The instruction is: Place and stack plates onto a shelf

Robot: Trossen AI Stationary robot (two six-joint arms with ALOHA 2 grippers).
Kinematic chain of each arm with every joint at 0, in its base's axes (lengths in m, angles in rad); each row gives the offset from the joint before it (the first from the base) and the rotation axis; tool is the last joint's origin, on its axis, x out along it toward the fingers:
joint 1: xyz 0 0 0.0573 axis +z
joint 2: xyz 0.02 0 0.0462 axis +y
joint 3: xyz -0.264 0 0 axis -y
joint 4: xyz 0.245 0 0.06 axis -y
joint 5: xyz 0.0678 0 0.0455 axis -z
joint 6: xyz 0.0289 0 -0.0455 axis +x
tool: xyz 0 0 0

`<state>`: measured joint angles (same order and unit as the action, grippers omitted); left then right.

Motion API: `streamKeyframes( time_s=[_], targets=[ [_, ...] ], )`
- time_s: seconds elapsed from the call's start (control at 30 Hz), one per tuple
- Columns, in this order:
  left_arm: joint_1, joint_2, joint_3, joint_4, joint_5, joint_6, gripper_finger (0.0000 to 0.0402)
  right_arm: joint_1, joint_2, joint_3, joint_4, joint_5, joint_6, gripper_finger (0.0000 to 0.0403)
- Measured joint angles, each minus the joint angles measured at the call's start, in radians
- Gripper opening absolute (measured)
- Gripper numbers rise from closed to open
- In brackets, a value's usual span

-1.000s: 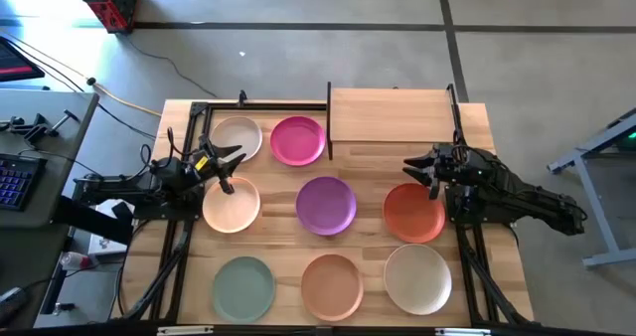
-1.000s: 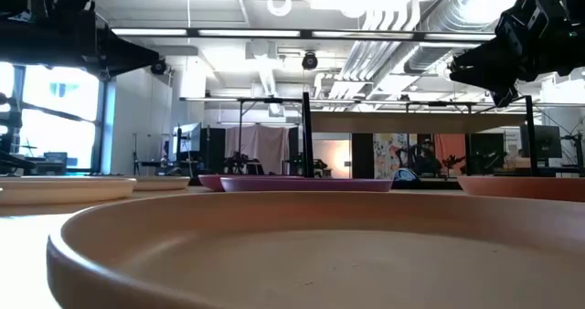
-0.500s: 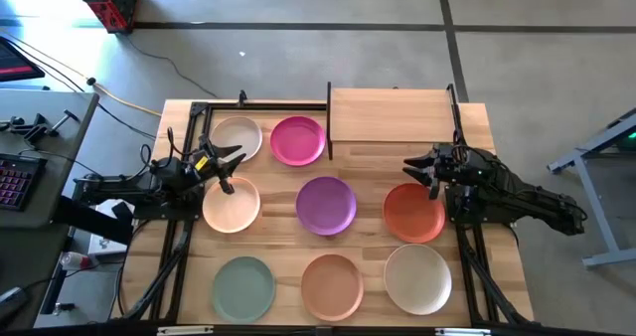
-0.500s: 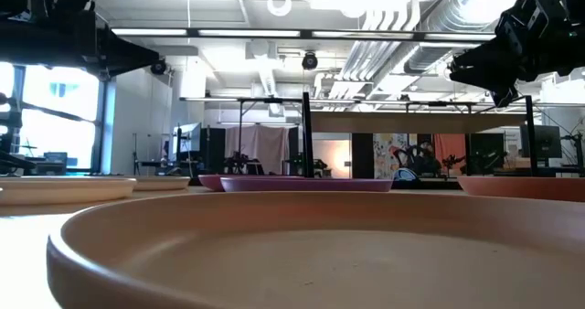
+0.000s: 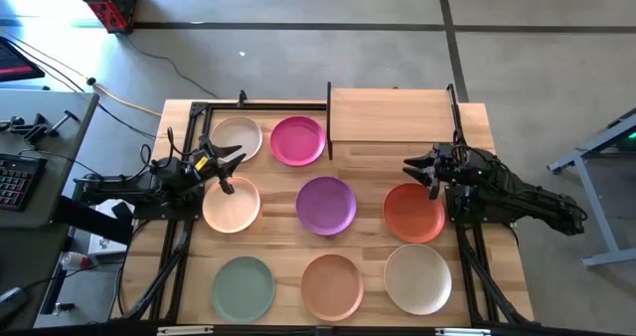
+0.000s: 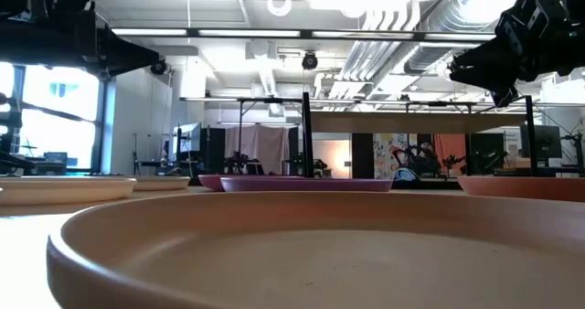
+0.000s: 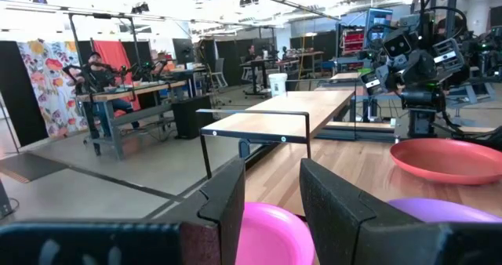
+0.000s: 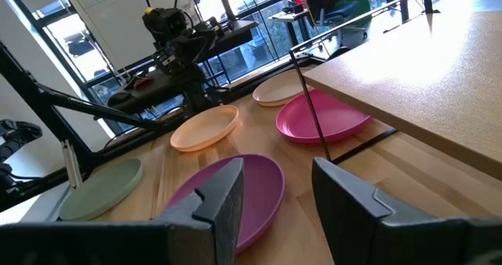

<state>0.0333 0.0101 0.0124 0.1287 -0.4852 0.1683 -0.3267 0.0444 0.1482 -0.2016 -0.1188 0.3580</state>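
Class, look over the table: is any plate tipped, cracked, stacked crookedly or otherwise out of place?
Nothing stands out. All eight plates lie flat and apart on the table, none stacked. The shelf is bare. The left gripper and right gripper hang open, holding nothing.

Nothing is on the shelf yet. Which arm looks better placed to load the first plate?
Probably the right: its hand hovers open at the orange-red plate, just below the shelf. The left hand sits between cream and peach plates, farther away.
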Motion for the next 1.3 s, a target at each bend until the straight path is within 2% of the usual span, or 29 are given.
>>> streamKeyframes(
  time_s=[0.8, 0.9, 1.13, 1.3],
  targets=[
    [0.000, 0.000, 0.000, 0.003, 0.000, -0.002, 0.0111, 0.000, 0.000, 0.000, 0.000, 0.000, 0.000, 0.0142],
    [-0.001, 0.000, 0.000, 0.003, 0.001, -0.069, 0.0111, 0.000, 0.000, 0.000, 0.000, 0.000, 0.000, 0.0142],
    [-0.001, 0.000, 0.000, 0.003, 0.003, -0.363, 0.0111, 0.000, 0.000, 0.000, 0.000, 0.003, -0.054, 0.0142],
    [-0.001, 0.000, 0.000, 0.004, 0.004, -0.450, 0.0111, 0.000, 0.000, 0.000, 0.000, 0.003, -0.078, 0.0142]
  ],
)
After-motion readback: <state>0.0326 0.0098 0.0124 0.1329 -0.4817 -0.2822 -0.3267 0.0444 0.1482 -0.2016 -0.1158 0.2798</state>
